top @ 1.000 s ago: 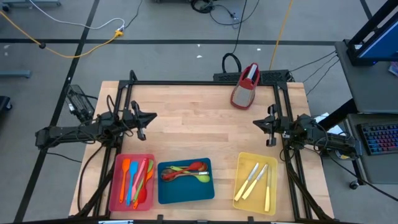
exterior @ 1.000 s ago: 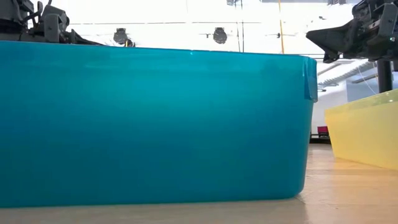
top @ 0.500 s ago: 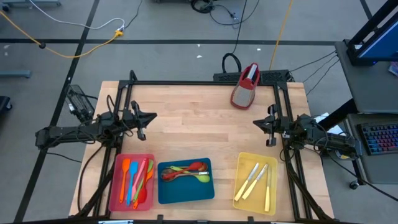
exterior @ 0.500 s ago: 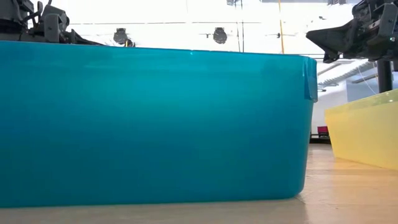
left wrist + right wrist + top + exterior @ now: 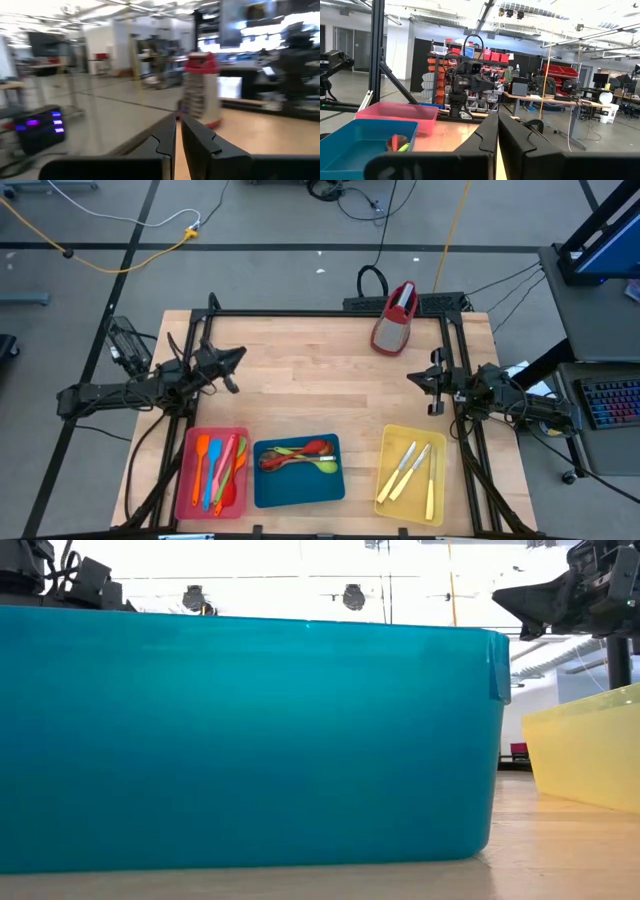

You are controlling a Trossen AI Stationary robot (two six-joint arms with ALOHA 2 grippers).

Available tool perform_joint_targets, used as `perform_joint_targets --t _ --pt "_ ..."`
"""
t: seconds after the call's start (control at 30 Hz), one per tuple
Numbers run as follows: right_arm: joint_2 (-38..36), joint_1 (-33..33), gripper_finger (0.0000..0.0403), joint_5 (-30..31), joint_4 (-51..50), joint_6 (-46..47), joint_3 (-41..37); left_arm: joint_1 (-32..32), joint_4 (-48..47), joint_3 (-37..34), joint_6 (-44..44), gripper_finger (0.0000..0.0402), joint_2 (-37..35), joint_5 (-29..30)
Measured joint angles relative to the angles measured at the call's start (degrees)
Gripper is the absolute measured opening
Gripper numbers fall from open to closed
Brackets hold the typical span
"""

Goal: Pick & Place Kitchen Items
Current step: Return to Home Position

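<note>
Left hand (image 5: 238, 354) farther; spatulas (image 5: 215, 465) in tray (image 5: 182, 482).

In the low view the blue tray (image 5: 250, 740) hides its own spoons (image 5: 298, 456), and the yellow tray (image 5: 590, 755) runs off the edge.

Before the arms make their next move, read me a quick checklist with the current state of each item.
1. The left gripper is empty, fingers together: ok.
2. The right gripper is empty, fingers together: ok.
3. The spatulas lie in the pink tray: ok.
4. The spoons lie in the blue tray, and the knives in the yellow tray: ok.
5. No utensil shows loose on the table: ok.
6. The grater stands upright at the far edge, apart from both arms: ok.
</note>
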State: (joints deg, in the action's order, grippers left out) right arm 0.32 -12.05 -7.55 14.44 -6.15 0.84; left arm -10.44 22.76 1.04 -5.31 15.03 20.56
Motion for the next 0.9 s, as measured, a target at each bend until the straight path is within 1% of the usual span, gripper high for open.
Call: perform_joint_targets --t 0.1,0.17,0.2,0.27,0.3,0.37,0.53,0.6,0.7,0.77,0.8,0.9 --pt "0.0 0.0 0.0009 0.0 0.2 0.4 0.0 0.0 -0.2 0.0 -2.0 0.0035 0.0 3.5" --pt "0.0 0.0 0.0009 0.0 0.3 3.9 0.0 0.0 0.0 0.0 -2.1 0.0035 0.0 4.3" --pt "0.0 0.0 0.0009 0.0 0.3 5.3 0.0 0.0 0.4 0.0 -2.4 0.0035 0.0 5.7" --pt "0.0 0.0 0.0009 0.0 0.2 7.1 0.0 0.0 1.7 0.0 -2.8 0.0035 0.0 10.3" --pt "0.0 0.0 0.0009 0.0 -0.1 8.2 0.0 -0.1 1.6 0.0 -1.3 0.0035 0.0 11.5" --pt "0.0 0.0 0.0009 -0.1 -1.0 9.4 0.0 0.1 -0.5 0.0 3.4 0.0035 0.0 12.1" --pt "0.0 0.0 0.0009 -0.2 -5.3 10.0 0.0 1.4 -3.8 0.0 3.9 0.0035 -0.1 11.9" --pt "0.0 0.0 0.0009 -0.2 -5.7 10.9 0.0 2.0 -3.8 0.0 1.4 0.0035 -0.2 9.8" --pt "-0.1 0.0 0.0009 -0.2 -5.7 10.3 0.0 2.7 -7.1 0.0 -3.3 0.0035 -0.2 3.2" --pt "-0.1 0.0 0.0009 -0.2 -6.2 10.0 0.0 3.0 -10.1 0.0 -5.2 0.0035 -0.2 -1.8" --pt "-0.1 0.0 0.0009 -0.2 -6.3 10.0 0.0 3.0 -11.3 0.0 -5.5 0.0035 -0.1 -3.5" --pt "-0.1 0.0 0.0009 -0.2 -7.5 10.0 0.0 3.0 -12.7 0.0 -4.4 0.0035 -0.2 -4.1"
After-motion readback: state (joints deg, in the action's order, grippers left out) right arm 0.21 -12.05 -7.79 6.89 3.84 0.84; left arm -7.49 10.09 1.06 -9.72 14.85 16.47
